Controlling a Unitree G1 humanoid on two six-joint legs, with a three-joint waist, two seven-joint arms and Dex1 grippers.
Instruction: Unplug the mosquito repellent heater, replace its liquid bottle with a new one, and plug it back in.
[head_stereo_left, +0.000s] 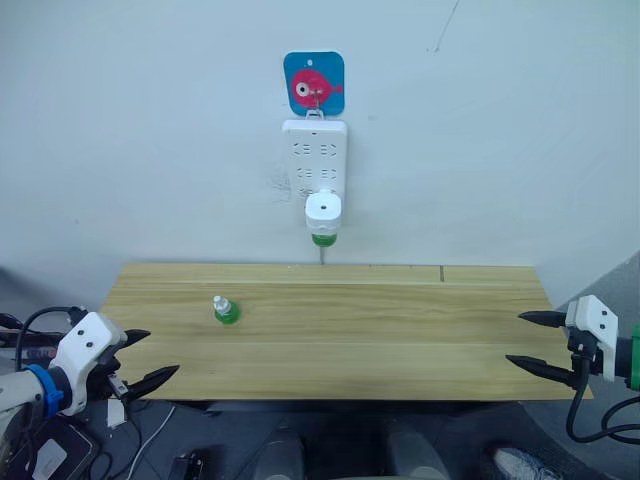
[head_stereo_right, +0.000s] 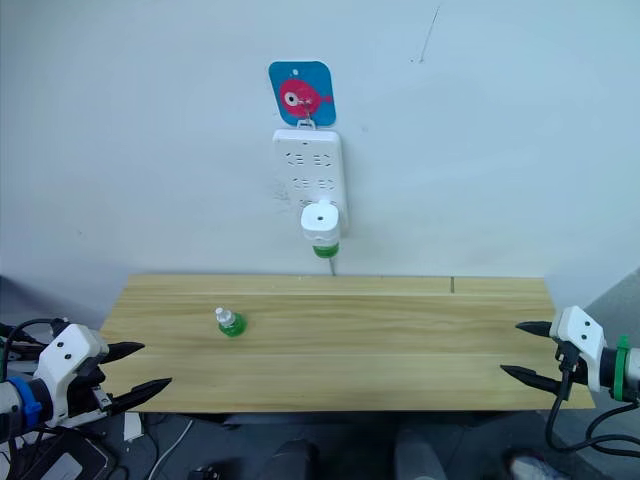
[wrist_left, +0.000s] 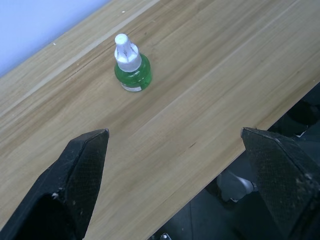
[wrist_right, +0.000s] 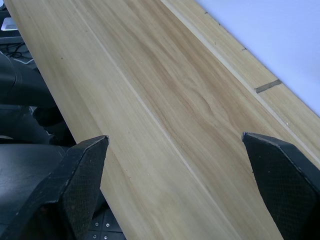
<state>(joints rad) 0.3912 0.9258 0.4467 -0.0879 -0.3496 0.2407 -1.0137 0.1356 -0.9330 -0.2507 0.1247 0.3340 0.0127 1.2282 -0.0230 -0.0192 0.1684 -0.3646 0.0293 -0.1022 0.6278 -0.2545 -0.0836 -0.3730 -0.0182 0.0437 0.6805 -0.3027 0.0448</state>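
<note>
From my head, left eye: my left gripper (head_stereo_left: 140, 358) sits at the near left corner of the wooden table (head_stereo_left: 400, 330), its black fingers spread wide and pointing inward over the edge, holding nothing. My right gripper (head_stereo_left: 535, 342) is at the near right edge, raised above the tabletop, fingers also parted wide and empty, pointing back toward the centre. The mosquito repellent heater (head_stereo_left: 322, 210) is on the wall above the table's far edge, plugged into the lower end of the white power strip (head_stereo_left: 314, 150), with a green liquid bottle (head_stereo_left: 323, 238) hanging beneath it. The strip hangs from a blue hook plate with a pink fish (head_stereo_left: 313, 84). A spare green bottle (head_stereo_left: 225, 309) with a white cap stands upright on the table's left half, well apart from both my grippers.

Right eye: the same layout; both forearms reach in from the table's near corners, roughly level, fingers aimed toward each other across the board.

Left wrist: my two fingers frame the near edge of the table, wide apart, with the spare bottle standing on the wood beyond and between them.

Right wrist: my fingers stand wide apart over bare plank, the pale wall (wrist_right: 280, 35) running along the far side.
</note>
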